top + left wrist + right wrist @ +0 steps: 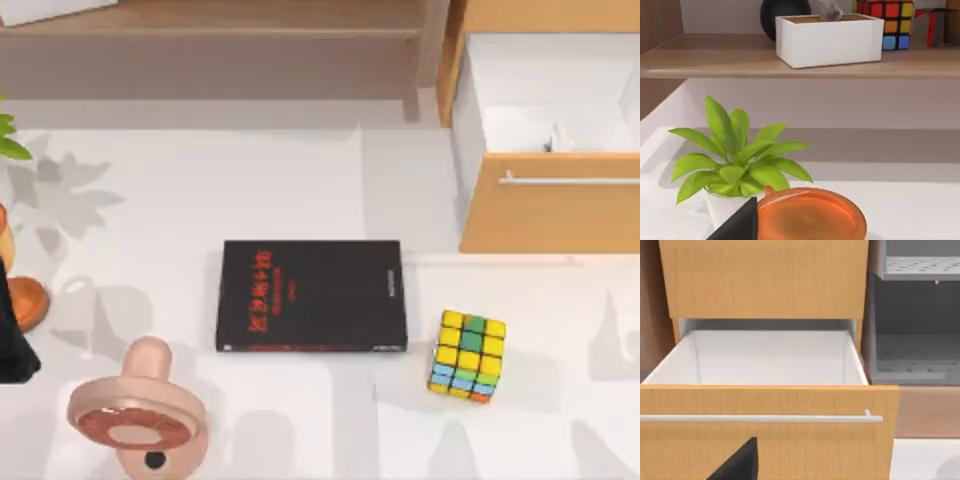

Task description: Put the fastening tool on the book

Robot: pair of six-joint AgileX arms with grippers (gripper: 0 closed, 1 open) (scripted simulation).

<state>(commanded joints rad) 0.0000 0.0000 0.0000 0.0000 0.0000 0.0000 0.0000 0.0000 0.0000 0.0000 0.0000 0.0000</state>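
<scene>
L gripper (737,225) sits at the far-left edge of the table (250,180), just beside an orange dish (810,215) and a potted plant (737,160), its wrist cam looking toward a shelf w/ a white box (827,40); just 1 dark wedge of it is visible, so can't tell its state, and nothing is seen held. It looks parked, well apart from the task items. R gripper (737,462) faces the open drawer (545,100) at the far right, near the drawer front and below its bar handle (760,418); again 1 dark wedge, state can't be told. That position makes sense, prob because the fastening tool (553,140) seems to be the small grey item lying inside the drawer against its front wall, too small to be sure. The book (312,296) lies flat, cover up, mid-table w/ nothing on it, so it's a ready landing spot. Puzzle cube (468,356) stands just right of the book, not touching, and a pink round-headed object (140,415) sits near-left, apart. Judging by this, the task isn't started: R arm is better placed to reach in, lift the tool over the drawer front and carry it left to the book w/o clipping the cube
</scene>
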